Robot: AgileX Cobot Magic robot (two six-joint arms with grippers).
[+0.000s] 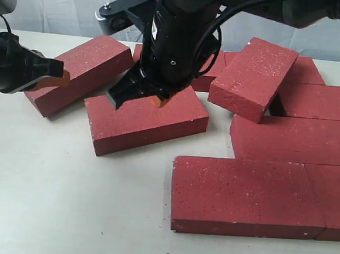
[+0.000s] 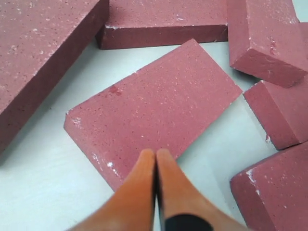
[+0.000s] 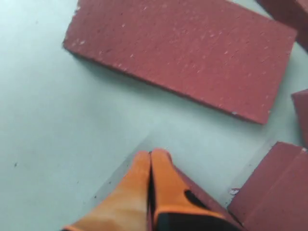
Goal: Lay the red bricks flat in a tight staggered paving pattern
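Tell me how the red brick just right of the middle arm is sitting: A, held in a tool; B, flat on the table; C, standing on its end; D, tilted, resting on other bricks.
D: the tilted red brick lies askew, overlapping the neighbouring red bricks beside and behind it, unlike the front-row red bricks, which lie flat on the table.

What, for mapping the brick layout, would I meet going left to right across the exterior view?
The left claw → slanted brick → middle brick → propped-up brick → front-right corner brick.
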